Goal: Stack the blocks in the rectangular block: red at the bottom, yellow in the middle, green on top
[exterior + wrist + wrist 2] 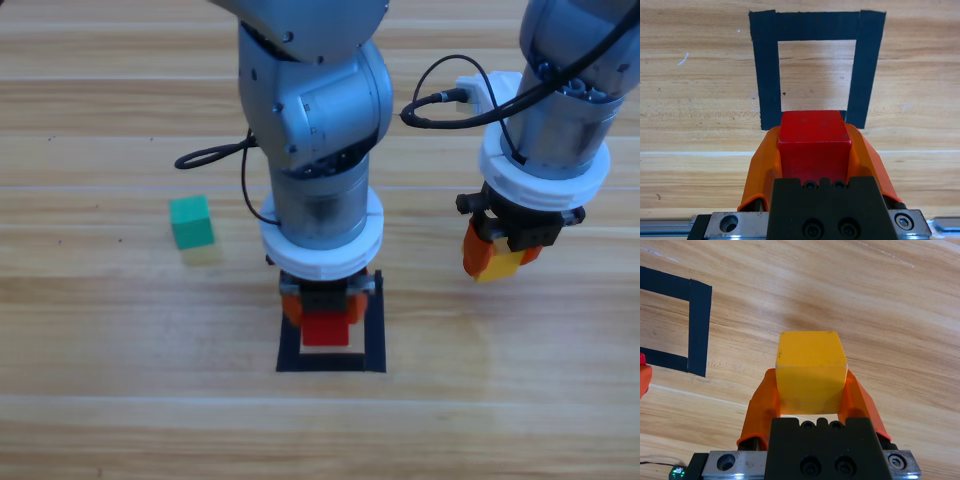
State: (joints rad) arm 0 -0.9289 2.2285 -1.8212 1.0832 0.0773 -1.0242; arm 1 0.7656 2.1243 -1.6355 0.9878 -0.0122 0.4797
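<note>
- The wooden table [90, 420] carries everything; its planks run from the left edge to the right edge in the high view.
- The left arm [315, 110] comes down from the top edge near the middle of the table and stands over the tape square.
- The right arm [560, 90] comes down from the top edge on the right side, well apart from the tape square.
- The tape square [376, 340] is a black outline lying at the middle of the table, closer to the bottom edge, with bare wood inside it.
- The left gripper [325, 318] is inside the outline, its jaws pinching the red cube [325, 328] from both sides. From the left wrist, the red cube [814, 134] sits between the orange jaws at the near side of the tape square [768, 70].
- The right gripper [500, 258] is to the right of the square, its jaws pinching the yellow cube [503, 266]. From the right wrist, the yellow cube [811, 362] is clamped between the jaws, with a corner of the tape square [699, 325] off to the left.
- The green cube [191, 221] sits alone on the left part of the table, well apart from the square and from both grippers.
</note>
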